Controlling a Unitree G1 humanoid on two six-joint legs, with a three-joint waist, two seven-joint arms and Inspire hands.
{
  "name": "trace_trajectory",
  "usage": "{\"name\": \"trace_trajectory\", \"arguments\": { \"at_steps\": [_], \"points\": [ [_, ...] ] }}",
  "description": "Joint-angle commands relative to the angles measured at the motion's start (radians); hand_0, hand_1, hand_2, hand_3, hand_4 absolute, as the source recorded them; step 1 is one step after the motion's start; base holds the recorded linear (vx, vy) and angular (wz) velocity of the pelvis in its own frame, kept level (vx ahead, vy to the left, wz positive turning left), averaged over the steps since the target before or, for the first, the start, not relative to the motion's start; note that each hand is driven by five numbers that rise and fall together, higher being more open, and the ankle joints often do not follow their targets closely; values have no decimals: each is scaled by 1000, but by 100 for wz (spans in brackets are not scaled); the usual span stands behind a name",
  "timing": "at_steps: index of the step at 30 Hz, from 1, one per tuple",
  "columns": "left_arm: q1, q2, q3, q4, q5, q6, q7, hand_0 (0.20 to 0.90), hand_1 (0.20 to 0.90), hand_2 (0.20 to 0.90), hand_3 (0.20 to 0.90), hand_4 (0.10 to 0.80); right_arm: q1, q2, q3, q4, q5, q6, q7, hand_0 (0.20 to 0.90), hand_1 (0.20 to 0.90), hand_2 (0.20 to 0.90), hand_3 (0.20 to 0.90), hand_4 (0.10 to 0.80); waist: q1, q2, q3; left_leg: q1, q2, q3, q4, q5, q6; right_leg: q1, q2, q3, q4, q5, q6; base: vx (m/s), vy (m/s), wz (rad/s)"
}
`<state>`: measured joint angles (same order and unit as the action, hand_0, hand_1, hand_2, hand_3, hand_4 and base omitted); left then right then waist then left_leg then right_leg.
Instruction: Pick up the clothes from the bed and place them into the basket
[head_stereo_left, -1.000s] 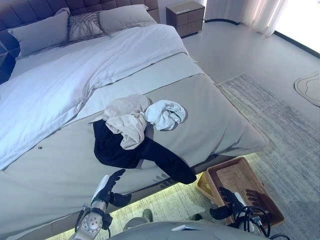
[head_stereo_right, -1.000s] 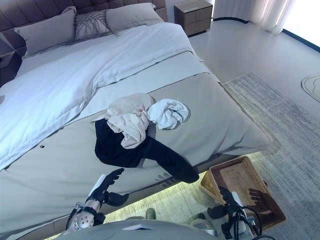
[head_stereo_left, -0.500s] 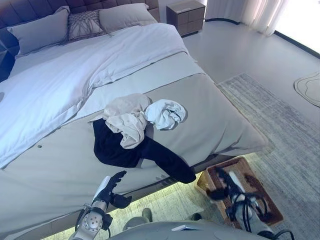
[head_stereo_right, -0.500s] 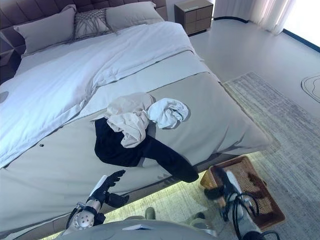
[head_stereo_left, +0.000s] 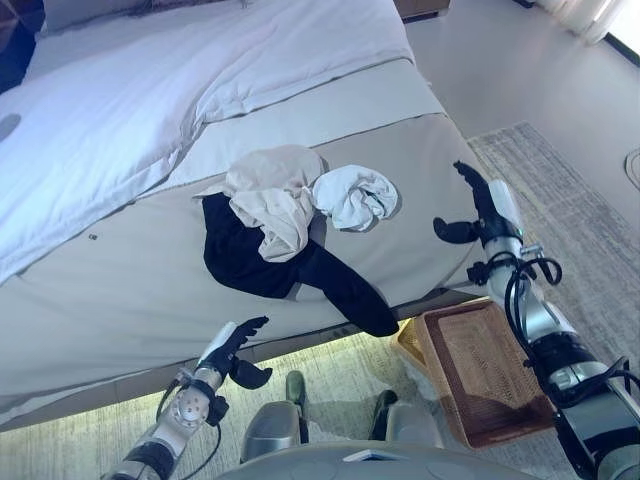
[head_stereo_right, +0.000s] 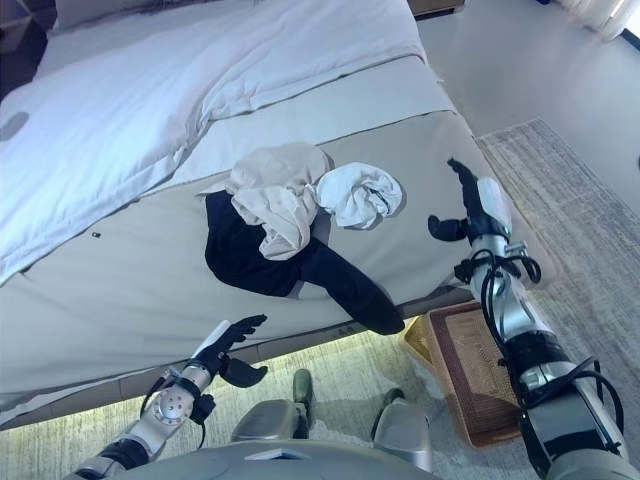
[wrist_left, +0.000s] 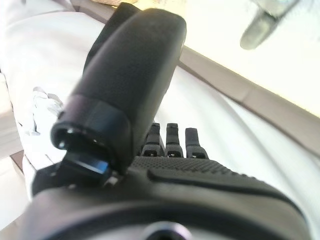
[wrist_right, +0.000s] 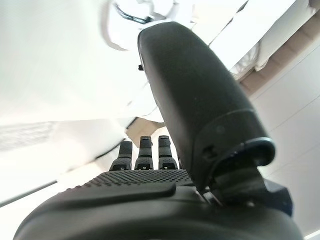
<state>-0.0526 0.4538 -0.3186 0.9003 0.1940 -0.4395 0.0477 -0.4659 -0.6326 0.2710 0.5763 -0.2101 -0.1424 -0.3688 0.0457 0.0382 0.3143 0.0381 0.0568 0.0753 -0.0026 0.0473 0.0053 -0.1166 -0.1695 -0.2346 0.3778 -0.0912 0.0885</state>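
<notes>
A heap of clothes lies on the grey bed cover: a cream garment (head_stereo_left: 272, 195) on top, a crumpled white one (head_stereo_left: 358, 194) to its right, and a black garment (head_stereo_left: 270, 270) under them whose sleeve hangs over the bed's front edge. The brown wicker basket (head_stereo_left: 478, 372) stands on the floor at the lower right. My right hand (head_stereo_left: 476, 205) hovers open over the bed's right corner, to the right of the white garment and apart from it. My left hand (head_stereo_left: 233, 350) is open and empty, low by the bed's front edge, below the black garment.
The bed (head_stereo_left: 120, 290) carries a white duvet (head_stereo_left: 130, 120) across its far half. A grey rug (head_stereo_left: 590, 240) covers the floor on the right, beside and under the basket.
My right hand has risen from above the basket to over the bed's right corner. The camera has tipped down and closer. The left hand stays low by the bed's edge.
</notes>
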Motion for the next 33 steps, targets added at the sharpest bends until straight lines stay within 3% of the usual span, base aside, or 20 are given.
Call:
{"name": "trace_trajectory", "arguments": {
  "at_steps": [1, 6, 13, 20, 27, 29, 30, 33],
  "points": [
    [-70, 75, -62, -68, -57, -22, 1, 900, 900, 900, 900, 800, -230, -82, 56, 8, -17, 64, -16, 900, 900, 900, 900, 800, 3, -23, -36, -31, -57, 29, 163, -188, 22, -33, -3, 105, -105, 56, 20, 104, -175, 65],
    [-111, 64, -88, -62, -50, 23, 3, 900, 900, 900, 900, 800, -366, -148, 97, 82, 18, 136, 58, 900, 900, 900, 900, 800, 34, -41, -24, -116, -47, 11, 269, -198, 5, -18, 3, 62, -87, 10, -12, 47, -152, 67],
    [-133, 63, -115, -70, -67, 3, 40, 900, 900, 900, 900, 800, -527, -203, 177, 198, -4, 174, 82, 900, 900, 900, 900, 800, 75, -16, 31, -206, -48, -32, 320, -190, -8, -107, -9, 8, 24, -34, -46, -27, -30, 22],
    [-145, 68, -144, -81, -79, -33, 110, 900, 900, 900, 900, 800, -665, -197, 249, 345, -39, 206, 85, 900, 900, 900, 900, 800, 117, 16, 100, -294, -67, -61, 379, -187, -4, -198, -36, -15, 140, -73, -72, -30, 3, 19],
    [-147, 88, -169, -180, -69, -80, 165, 900, 900, 900, 900, 800, -749, -202, 297, 412, -27, 235, 113, 900, 900, 900, 900, 800, 140, 37, 148, -400, -83, -53, 478, -207, 5, -287, -52, -30, 247, -106, -97, -15, 8, 14],
    [-151, 108, -172, -233, -51, -94, 199, 900, 900, 900, 900, 800, -768, -211, 307, 418, -12, 245, 123, 900, 900, 900, 900, 800, 145, 45, 166, -459, -88, -44, 544, -227, 13, -340, -59, -33, 319, -130, -111, 33, -10, 10],
    [-151, 116, -173, -250, -44, -101, 216, 900, 900, 900, 900, 800, -774, -211, 310, 422, -11, 248, 127, 900, 900, 900, 900, 800, 147, 47, 172, -473, -89, -45, 583, -265, 10, -357, -59, -22, 366, -169, -105, 79, -24, 9],
    [-156, 141, -173, -307, -47, -114, 263, 900, 900, 900, 900, 800, -794, -216, 321, 425, -5, 266, 123, 900, 900, 900, 900, 800, 152, 55, 186, -541, -92, -37, 658, -284, 17, -422, -64, -22, 451, -195, -117, 17, -22, 5]
  ]
}}
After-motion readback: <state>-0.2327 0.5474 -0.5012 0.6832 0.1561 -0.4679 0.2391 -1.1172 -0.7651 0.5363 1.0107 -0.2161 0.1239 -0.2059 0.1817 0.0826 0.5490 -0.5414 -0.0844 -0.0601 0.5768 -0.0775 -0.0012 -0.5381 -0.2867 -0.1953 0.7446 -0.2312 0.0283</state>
